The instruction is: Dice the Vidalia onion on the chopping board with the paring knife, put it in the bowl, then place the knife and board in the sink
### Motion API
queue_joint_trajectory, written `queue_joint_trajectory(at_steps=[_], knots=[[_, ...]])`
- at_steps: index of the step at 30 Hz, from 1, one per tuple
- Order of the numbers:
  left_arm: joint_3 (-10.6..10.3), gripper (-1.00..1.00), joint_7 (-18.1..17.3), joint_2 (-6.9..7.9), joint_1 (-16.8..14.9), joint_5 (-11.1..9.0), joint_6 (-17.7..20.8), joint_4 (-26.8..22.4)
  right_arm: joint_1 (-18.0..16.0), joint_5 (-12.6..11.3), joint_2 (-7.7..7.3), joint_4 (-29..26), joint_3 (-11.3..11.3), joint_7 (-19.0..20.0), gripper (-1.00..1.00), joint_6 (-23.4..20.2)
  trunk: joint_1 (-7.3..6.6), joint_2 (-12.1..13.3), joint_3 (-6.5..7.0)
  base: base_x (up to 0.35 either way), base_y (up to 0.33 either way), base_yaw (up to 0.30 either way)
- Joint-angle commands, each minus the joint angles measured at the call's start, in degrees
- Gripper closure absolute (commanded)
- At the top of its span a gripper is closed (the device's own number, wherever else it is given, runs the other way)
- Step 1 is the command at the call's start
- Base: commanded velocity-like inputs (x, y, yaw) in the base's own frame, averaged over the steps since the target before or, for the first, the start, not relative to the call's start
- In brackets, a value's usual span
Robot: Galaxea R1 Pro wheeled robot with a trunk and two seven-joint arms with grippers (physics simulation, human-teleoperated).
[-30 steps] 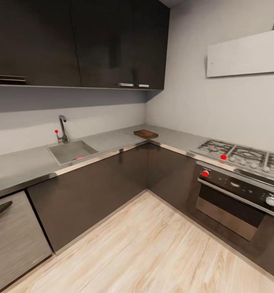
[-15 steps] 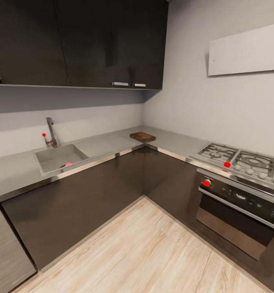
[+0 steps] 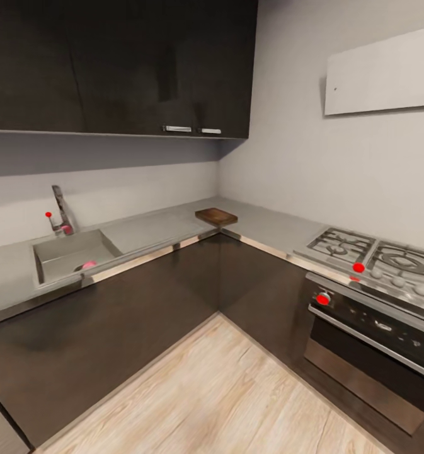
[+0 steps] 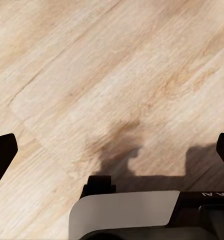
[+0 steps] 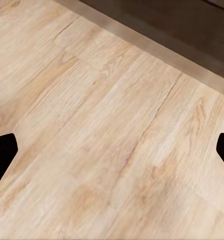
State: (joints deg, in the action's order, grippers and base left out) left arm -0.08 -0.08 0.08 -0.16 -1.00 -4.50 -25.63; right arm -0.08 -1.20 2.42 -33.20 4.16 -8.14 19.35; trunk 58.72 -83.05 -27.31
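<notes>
The grey steel sink (image 3: 59, 251) is set into the countertop (image 3: 155, 227) at the left of the head view. Its chrome tap (image 3: 62, 211) with a red knob (image 3: 48, 215) stands behind the basin. A small pink thing (image 3: 87, 266) lies in the basin, too small to identify. The dark-brown chopping board (image 3: 216, 217) rests on the countertop near the corner. The bowl and paring knife are out of view. My left gripper (image 4: 112, 150) and right gripper (image 5: 112, 150) both hang open over the wooden floor, holding nothing.
A gas hob (image 3: 375, 255) with red knobs sits above an oven (image 3: 375, 347) at the right. Dark base cabinets (image 3: 142, 302) run under the L-shaped counter and dark wall cabinets (image 3: 142, 63) hang above. Pale wooden floor (image 3: 237, 391) lies between me and the counters.
The whole head view has shifted: the camera has turned and moved, so the sink and board appear further left. Nothing on the counter itself has moved.
</notes>
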Motion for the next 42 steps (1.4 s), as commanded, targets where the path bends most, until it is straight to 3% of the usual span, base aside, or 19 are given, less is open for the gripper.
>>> queue_joint_trajectory(at_steps=[1,16,42], knots=[[0.0,-1.0,0.0,0.01,0.0,-0.1,-0.2,0.0,0.0,-0.1,0.04,0.0,0.1,0.1,-1.0,0.2,0.01,0.0,-0.05,0.059,-0.018,0.0],[0.0,-1.0,0.0,0.01,0.0,-0.1,-0.2,0.0,0.0,-0.1,0.04,0.0,0.1,0.1,-1.0,0.2,0.01,0.0,-0.05,0.008,-0.002,0.0],[0.0,-1.0,0.0,0.01,0.0,-0.1,-0.2,-0.1,0.0,-0.1,0.04,0.0,0.1,0.1,-1.0,0.2,-5.7,10.4,4.62,0.0,0.0,0.0]])
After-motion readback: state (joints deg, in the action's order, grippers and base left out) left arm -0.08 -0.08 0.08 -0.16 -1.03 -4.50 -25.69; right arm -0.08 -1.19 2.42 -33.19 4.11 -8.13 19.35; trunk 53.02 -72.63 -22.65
